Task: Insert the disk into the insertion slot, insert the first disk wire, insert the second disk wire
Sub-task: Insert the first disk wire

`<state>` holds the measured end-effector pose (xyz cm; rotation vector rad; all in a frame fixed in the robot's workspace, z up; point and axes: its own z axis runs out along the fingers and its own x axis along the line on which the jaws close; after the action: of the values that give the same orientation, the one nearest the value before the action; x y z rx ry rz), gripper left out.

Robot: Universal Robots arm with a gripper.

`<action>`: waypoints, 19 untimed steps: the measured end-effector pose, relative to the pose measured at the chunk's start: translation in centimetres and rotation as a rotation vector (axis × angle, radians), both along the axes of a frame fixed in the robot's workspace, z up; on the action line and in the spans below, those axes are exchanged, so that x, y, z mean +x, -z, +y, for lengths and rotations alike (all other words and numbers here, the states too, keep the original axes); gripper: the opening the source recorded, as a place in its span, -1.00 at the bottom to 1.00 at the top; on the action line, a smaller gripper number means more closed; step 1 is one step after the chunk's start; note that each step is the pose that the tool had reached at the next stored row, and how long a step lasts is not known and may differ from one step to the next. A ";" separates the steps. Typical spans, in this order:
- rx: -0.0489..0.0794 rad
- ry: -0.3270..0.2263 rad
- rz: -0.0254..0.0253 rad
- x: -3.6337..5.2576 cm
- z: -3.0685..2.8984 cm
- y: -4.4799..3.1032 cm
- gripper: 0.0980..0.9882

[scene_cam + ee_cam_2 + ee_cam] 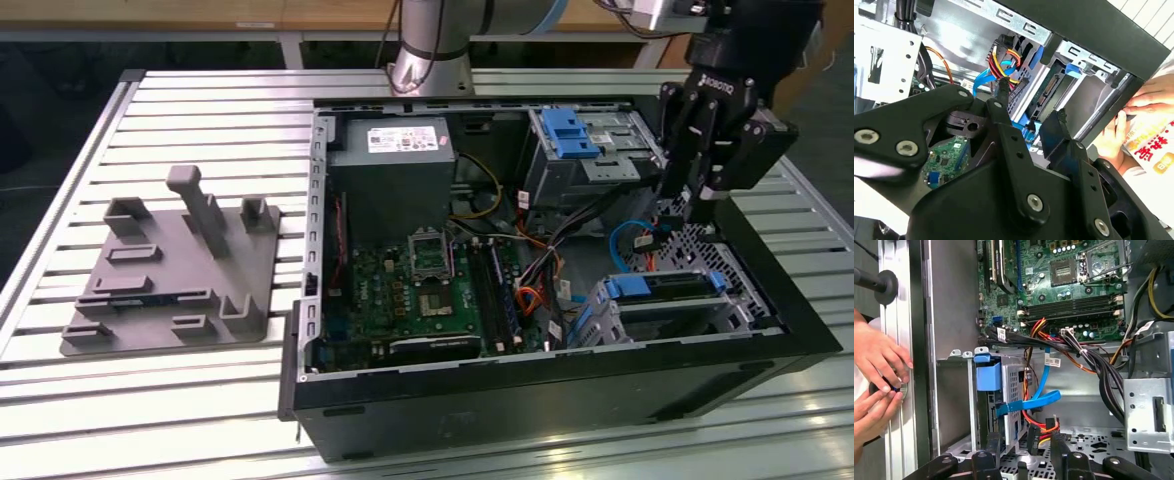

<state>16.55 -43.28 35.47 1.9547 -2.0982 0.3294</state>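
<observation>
Crowding disk (667,284): cable tangle (1034,340) (red, blue, black); jaws apart nearby.

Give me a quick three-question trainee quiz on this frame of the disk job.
1. True or false: the disk already sits in the insertion slot.
2. In the exterior view, the pincer hangs over which part of the computer case? A: that view's left end. B: the middle. C: that view's right end.
3. In the first wrist view, what colour is the flat cable running beside the disk?
Key: 1 true; 2 C; 3 blue.
</observation>
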 end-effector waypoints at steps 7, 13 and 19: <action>-0.018 0.000 0.0000 0.07 0.04 1.10 -0.51; -0.039 0.000 0.0000 0.13 0.57 1.58 -0.51; -0.050 0.000 0.0036 0.13 1.03 1.51 -0.51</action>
<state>16.68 -42.25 33.96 1.9260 -2.0675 0.3741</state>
